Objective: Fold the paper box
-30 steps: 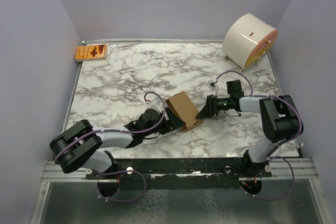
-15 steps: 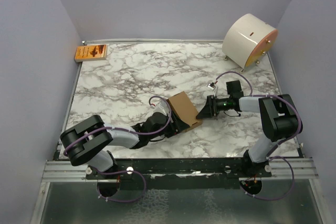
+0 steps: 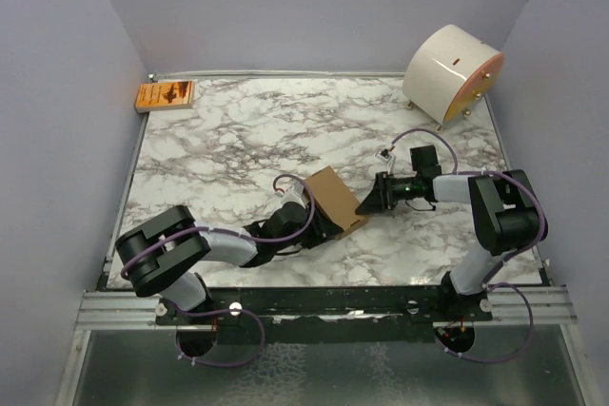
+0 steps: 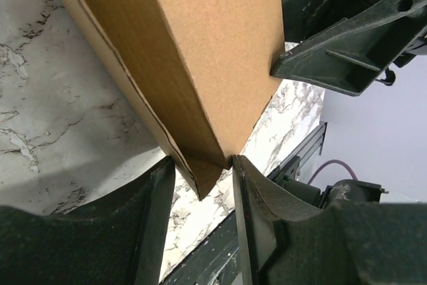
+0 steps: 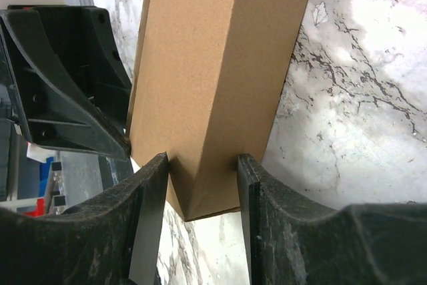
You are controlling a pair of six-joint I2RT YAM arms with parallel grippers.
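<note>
Top external view: the paper box [image 3: 333, 202], a brown oblong carton, stands tilted on the marble table [image 3: 219, 149] between both arms, toward the near edge. The left gripper [image 3: 317, 225] pinches its near lower corner, jaws roughly half closed. The right gripper [image 3: 367, 202] straddles the near end's right corner, its half-closed pads against both faces. Squaring the carton likely calls for even, gentle pressure from both sides, so creases set without crushing panels.
</note>
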